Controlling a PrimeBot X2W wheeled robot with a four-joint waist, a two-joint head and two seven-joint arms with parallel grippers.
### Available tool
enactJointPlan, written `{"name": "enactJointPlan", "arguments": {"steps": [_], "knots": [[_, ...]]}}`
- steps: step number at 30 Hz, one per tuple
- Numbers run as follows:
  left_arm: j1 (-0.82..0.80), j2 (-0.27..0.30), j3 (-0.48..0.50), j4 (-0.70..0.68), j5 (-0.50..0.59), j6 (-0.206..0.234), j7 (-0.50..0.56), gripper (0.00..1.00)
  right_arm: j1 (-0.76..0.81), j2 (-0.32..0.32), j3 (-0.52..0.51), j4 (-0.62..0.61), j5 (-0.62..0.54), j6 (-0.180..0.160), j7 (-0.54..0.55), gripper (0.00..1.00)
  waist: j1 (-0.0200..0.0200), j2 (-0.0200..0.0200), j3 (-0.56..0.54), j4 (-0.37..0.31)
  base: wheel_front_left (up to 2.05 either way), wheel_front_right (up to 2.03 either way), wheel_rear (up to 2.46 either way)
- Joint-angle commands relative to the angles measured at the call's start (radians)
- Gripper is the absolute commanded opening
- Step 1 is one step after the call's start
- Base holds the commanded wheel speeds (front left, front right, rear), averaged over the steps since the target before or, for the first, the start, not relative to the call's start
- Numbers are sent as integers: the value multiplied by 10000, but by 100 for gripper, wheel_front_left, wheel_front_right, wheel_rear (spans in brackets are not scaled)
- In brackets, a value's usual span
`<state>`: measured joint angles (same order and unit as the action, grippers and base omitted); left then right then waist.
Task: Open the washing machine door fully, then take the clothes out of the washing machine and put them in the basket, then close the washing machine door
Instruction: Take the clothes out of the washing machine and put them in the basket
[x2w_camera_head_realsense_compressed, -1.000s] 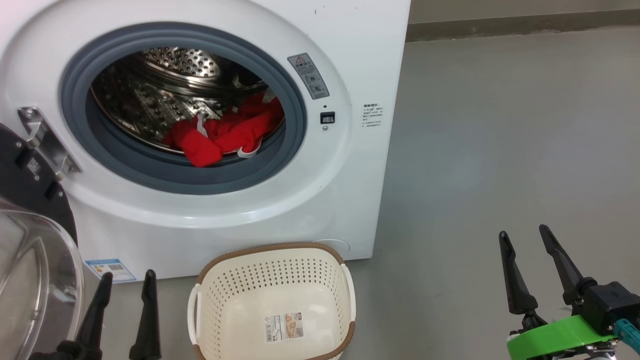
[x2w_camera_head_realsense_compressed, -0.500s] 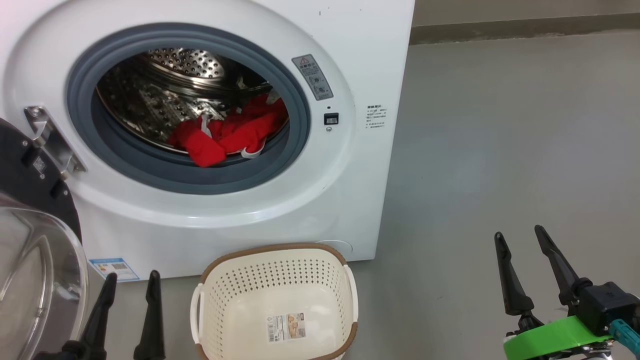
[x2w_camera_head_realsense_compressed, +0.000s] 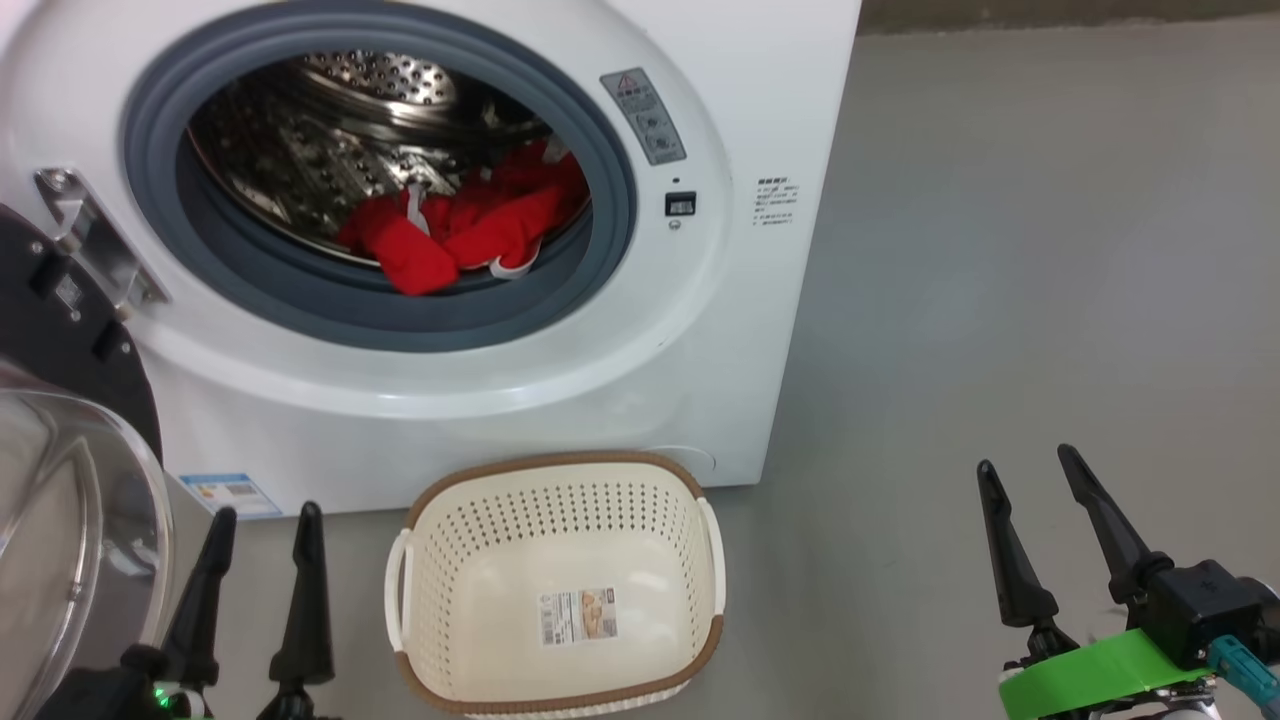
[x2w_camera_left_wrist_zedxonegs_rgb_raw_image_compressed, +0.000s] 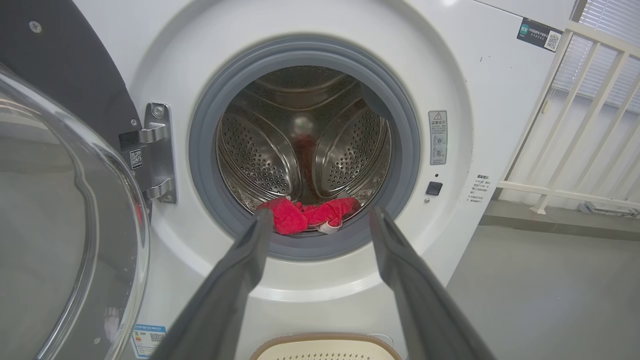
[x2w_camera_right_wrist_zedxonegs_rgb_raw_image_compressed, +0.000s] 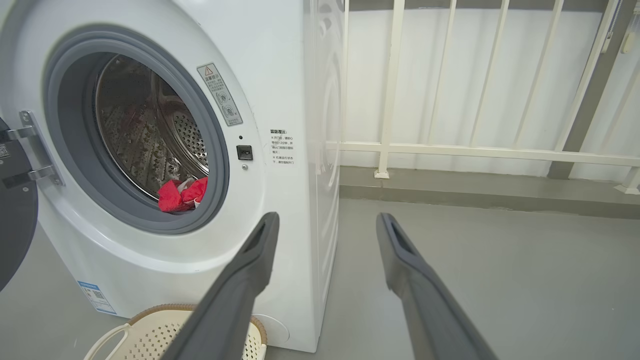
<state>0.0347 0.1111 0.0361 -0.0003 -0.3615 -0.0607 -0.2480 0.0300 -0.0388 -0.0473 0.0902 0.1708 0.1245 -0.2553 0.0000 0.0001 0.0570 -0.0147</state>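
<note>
The white washing machine (x2w_camera_head_realsense_compressed: 560, 390) stands with its door (x2w_camera_head_realsense_compressed: 60, 480) swung wide open to the left, black rim and clear glass bowl facing me. Red clothes (x2w_camera_head_realsense_compressed: 460, 235) with white trim lie at the front of the steel drum, just behind the grey rubber ring (x2w_camera_head_realsense_compressed: 350, 310). The cream basket (x2w_camera_head_realsense_compressed: 555, 585) sits on the floor in front of the washer with only a sticker inside. My left gripper (x2w_camera_head_realsense_compressed: 265, 520) is open at the lower left, beside the door glass. My right gripper (x2w_camera_head_realsense_compressed: 1030, 470) is open at the lower right, over bare floor. The left wrist view shows the clothes (x2w_camera_left_wrist_zedxonegs_rgb_raw_image_compressed: 307, 217) between its fingers, far off.
Grey floor (x2w_camera_head_realsense_compressed: 1000, 250) stretches to the right of the washer. A white railing (x2w_camera_right_wrist_zedxonegs_rgb_raw_image_compressed: 480, 150) on a low ledge runs behind and to the right. The door hinge (x2w_camera_head_realsense_compressed: 85, 240) juts out at the opening's left side.
The head camera has moved closer and tipped down, so the washer and basket sit larger and higher in the picture. Both grippers stay open and low; the clothes and the basket have not moved.
</note>
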Motion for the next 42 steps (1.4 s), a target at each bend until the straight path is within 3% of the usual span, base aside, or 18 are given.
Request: {"name": "enactJointPlan", "arguments": {"steps": [1, 12, 26, 33, 42], "knots": [[-552, 87, 248, -184, -51, 29, -13, 100, -434, -114, 285, -295, -125, 62, -65, 100, 0, -1, 315, 110, 0, 0, 0], [-2352, 78, 187, 530, -234, 82, -17, 100, -924, -114, 379, -359, -198, 62, -65, 100, 0, -1, 1447, 413, 0, 0, 0], [-5008, -65, 31, 1895, -577, -161, -97, 100, -1534, -114, 436, -504, -357, 62, -65, 100, 0, -1, 2998, 621, 0, 0, 0], [-6301, 239, -41, 2831, -611, -371, -116, 100, -1849, -114, 514, -543, -361, 62, -65, 100, 0, -1, 3650, 462, 0, 0, 0], [-8023, 454, -49, 4056, -631, -260, 16, 100, -2168, -114, 555, -600, -376, 62, -65, 100, 0, -1, 4569, 250, 0, 0, 0]]}}
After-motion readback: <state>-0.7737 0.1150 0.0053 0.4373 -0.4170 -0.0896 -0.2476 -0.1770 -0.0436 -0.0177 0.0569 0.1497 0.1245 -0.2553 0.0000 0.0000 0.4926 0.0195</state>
